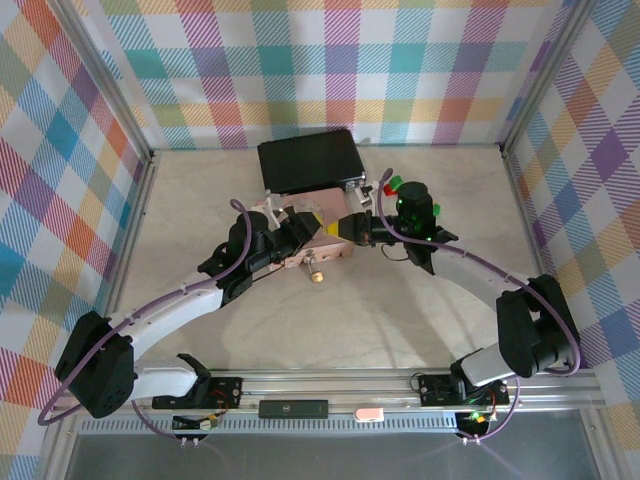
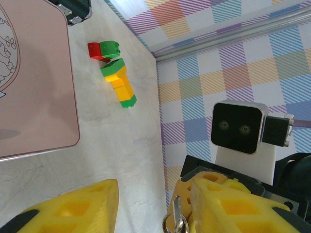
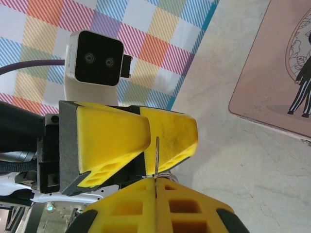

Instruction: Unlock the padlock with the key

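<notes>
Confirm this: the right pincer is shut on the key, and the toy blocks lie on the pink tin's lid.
Not quite. The right pincer is shut on the key, but the toy blocks lie on the table beside the pink tin, not on it; the left wrist view shows this.

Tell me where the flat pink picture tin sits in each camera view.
Top external: the pink picture tin lies at the centre of the table.
Left wrist: the tin is at upper left, cut by the frame edge.
Right wrist: the tin is in the upper right corner.
Shared landmark: the pale marbled table beneath it.
</notes>
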{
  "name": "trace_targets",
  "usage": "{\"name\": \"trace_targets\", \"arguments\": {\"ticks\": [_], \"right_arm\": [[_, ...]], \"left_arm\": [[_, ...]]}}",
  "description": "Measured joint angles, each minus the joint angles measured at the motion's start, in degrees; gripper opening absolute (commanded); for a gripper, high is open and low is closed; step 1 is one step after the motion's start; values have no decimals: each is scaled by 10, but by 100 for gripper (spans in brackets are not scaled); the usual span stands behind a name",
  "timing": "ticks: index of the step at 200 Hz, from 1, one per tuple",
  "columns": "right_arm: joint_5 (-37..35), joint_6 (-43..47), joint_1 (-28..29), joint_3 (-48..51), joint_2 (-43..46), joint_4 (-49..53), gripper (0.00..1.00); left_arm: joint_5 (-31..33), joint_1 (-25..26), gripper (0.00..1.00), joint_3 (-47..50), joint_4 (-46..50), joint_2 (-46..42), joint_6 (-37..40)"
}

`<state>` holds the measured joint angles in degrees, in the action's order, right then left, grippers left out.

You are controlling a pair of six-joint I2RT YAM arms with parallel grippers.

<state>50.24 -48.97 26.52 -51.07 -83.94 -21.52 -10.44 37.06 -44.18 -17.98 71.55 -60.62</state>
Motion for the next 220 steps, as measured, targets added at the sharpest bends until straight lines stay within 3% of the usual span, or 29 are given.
{"name": "trace_targets", "arguments": {"ticks": [70, 132, 166, 183, 204, 220], "right_arm": [[15, -28, 0, 0, -33, -40, 0], [21, -49, 0, 0, -40, -79, 0], [25, -55, 0, 0, -47, -85, 0], [28, -57, 0, -1, -47, -90, 0], [30, -56, -3, -3, -47, -86, 0], [28, -49, -3, -15, -47, -68, 19]], "left_arm": [[0, 0, 31, -10, -2, 0, 0], [0, 0, 30, -11, -2, 1, 0], [0, 0, 14, -12, -1, 4, 1], [0, 0, 0, -18, 2, 10, 0], [0, 0, 0, -27, 7, 14, 9], [5, 0, 0, -31, 11, 15, 17]]}}
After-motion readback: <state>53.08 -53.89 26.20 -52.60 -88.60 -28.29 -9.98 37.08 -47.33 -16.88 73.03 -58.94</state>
